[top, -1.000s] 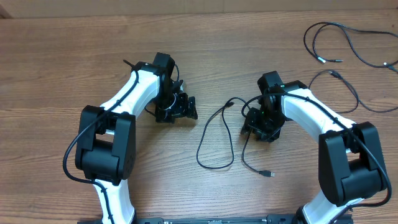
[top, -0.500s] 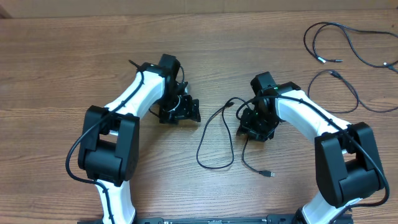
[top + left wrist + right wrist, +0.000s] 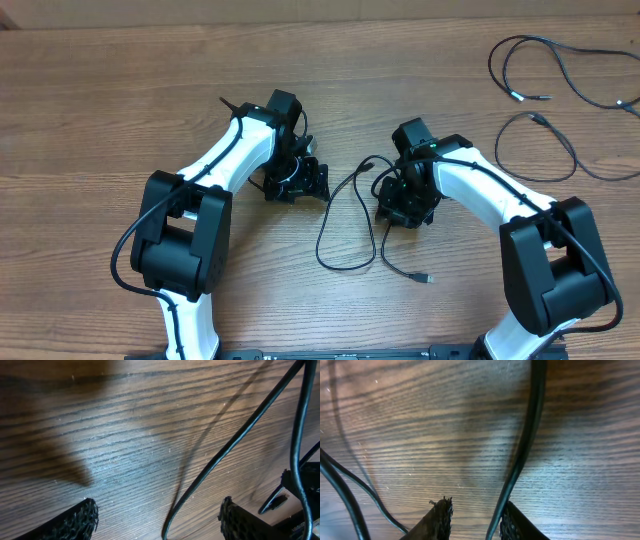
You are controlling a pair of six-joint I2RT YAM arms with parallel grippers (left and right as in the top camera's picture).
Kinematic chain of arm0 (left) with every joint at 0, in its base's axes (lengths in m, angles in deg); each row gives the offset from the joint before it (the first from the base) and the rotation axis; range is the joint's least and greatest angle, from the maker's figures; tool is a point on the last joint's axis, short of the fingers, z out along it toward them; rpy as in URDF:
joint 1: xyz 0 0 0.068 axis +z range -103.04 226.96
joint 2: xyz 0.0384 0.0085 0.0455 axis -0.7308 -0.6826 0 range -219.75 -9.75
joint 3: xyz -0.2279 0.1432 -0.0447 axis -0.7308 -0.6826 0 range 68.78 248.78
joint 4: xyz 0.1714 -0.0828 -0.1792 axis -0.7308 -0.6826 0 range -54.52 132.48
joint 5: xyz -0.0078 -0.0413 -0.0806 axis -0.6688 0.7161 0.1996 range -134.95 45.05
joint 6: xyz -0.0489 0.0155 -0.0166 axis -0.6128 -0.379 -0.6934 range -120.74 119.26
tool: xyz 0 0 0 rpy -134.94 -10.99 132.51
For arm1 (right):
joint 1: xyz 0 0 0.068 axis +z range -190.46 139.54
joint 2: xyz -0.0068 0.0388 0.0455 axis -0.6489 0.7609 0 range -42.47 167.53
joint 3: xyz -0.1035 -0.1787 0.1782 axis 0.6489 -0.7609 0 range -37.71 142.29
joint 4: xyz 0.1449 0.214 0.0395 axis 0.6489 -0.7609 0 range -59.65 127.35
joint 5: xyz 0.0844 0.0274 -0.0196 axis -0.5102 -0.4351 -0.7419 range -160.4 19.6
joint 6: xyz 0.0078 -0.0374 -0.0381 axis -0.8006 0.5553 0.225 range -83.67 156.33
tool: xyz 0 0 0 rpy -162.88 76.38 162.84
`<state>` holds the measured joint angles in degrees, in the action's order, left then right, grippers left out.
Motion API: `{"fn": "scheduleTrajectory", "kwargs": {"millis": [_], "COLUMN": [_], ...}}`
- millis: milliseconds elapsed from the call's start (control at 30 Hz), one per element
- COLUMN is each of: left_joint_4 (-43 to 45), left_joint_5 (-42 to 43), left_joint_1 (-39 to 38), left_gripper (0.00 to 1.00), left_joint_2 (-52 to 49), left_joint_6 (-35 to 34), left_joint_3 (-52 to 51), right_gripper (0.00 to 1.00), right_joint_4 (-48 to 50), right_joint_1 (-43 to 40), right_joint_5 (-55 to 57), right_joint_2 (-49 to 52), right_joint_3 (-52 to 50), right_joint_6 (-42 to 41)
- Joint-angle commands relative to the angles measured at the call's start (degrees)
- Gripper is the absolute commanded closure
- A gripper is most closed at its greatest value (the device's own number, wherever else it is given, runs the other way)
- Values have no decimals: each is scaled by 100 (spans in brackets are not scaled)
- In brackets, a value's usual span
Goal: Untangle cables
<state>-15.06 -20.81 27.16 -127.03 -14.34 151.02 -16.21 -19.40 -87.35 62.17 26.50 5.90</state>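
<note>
A loose black cable [image 3: 322,240] lies looped on the wooden table between my two arms, and one plug tip [image 3: 430,279] rests to the lower right. Just left of the loop, my left gripper [image 3: 312,187] is open. In the left wrist view its fingers stand wide apart [image 3: 157,521] and a strand [image 3: 235,440] runs between them, touching neither. At the loop's right side, my right gripper [image 3: 396,208] is open but narrow. In the right wrist view [image 3: 476,521] a strand [image 3: 530,435] lies against the right finger [image 3: 512,522], with a gap to the left finger.
Two more black cables lie apart at the far right, one curled near the back edge [image 3: 520,42] and one below it [image 3: 565,145]. A second strand [image 3: 345,495] crosses the left of the right wrist view.
Both arms have moved inward toward the middle cable, the left to the right and the right to the left. The right jaws have narrowed around a strand.
</note>
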Motion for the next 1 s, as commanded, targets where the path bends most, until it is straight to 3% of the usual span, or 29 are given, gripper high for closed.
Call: {"fn": "scheduleTrajectory", "kwargs": {"millis": [0, 167, 367, 767, 967], "left_joint_4": [-61, -74, -70, -46, -70], "left_joint_5": [-35, -33, -35, -35, -35], "left_joint_1": [-15, -17, -52, -63, -66], "left_gripper": [19, 19, 20, 20, 21], "left_joint_2": [28, 28, 28, 28, 28], "left_joint_6": [-79, -76, -76, -76, -76], "left_joint_3": [63, 63, 63, 63, 63], "right_gripper": [68, 61, 60, 83, 96], "right_joint_4": [-131, -227, -151, 839, 841], "right_joint_1": [9, 4, 44, 144, 42], "right_joint_5": [671, 966, 927, -439, -774], "right_joint_2": [28, 28, 28, 28, 26], "right_joint_3": [-17, -17, -125, -560, -372], "right_joint_6": [-155, -323, -326, -323, -323]}}
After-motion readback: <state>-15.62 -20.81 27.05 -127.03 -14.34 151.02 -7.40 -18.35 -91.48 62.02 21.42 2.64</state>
